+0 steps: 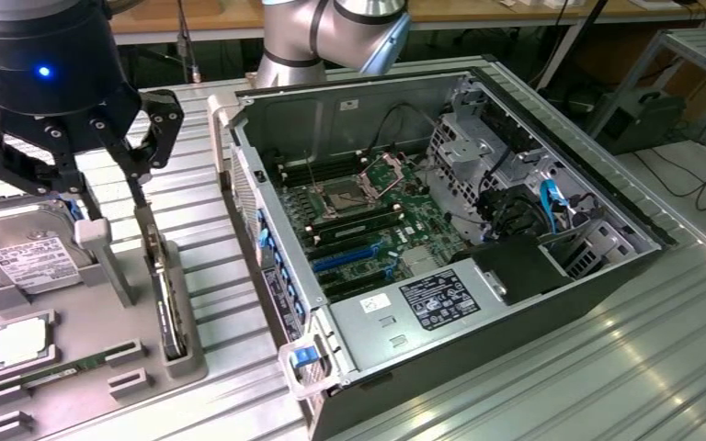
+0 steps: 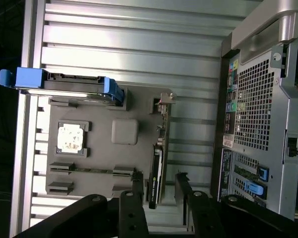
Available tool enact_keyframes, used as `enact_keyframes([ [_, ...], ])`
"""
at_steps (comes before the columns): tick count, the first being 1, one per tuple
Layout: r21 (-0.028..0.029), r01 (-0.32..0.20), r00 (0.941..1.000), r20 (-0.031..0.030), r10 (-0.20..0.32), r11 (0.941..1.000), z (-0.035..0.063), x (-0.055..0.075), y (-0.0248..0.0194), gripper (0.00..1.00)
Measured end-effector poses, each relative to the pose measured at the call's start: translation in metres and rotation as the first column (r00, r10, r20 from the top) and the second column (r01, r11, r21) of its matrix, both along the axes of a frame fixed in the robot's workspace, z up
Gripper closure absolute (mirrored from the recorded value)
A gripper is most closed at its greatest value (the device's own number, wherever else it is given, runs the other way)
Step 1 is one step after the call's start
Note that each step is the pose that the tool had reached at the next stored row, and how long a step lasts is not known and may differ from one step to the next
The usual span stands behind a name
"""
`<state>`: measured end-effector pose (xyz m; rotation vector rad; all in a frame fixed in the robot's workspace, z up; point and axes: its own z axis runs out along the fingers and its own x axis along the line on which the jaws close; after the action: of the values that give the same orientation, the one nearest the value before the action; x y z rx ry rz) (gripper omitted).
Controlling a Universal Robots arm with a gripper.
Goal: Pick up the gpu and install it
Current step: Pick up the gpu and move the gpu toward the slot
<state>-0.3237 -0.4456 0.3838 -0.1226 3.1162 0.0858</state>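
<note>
Holder tray [image 1: 96, 367], near edge foremost. The gpu [image 1: 165, 289] stands on edge in its slot, long axis running near to far, parallel to the computer case [image 1: 291, 129] wall. Bare ribbed table [image 1: 236, 308] lies between. Gripper [image 2: 158, 178] about half open, fingers flanking the card's end, gripping nothing.

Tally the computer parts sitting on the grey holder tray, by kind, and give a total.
gpu: 1
hard drive: 1
processor chip: 1
memory stick: 1
Total: 4
</note>
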Motion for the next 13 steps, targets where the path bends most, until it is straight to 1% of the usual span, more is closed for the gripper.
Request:
enact_keyframes([
  [1, -0.0001, 0.000, 1.0000, -0.0001, 0.000, 1.0000, 0.0000, 0.0000, 0.0000, 0.58],
  [2, -0.0001, 0.000, 1.0000, -0.0001, 0.000, 1.0000, 0.0000, 0.0000, 0.0000, 0.46],
  [3, -0.0006, 0.000, 1.0000, -0.0001, 0.000, 1.0000, 0.0000, 0.0000, 0.0000, 0.40],
  [8, -0.0009, 0.000, 1.0000, -0.0003, 0.000, 1.0000, -0.0022, -0.0001, 0.0000, 0.40],
  [13, -0.0008, 0.000, 1.0000, -0.0042, 0.000, 1.0000, -0.0067, 0.0000, -0.0005, 0.40],
])
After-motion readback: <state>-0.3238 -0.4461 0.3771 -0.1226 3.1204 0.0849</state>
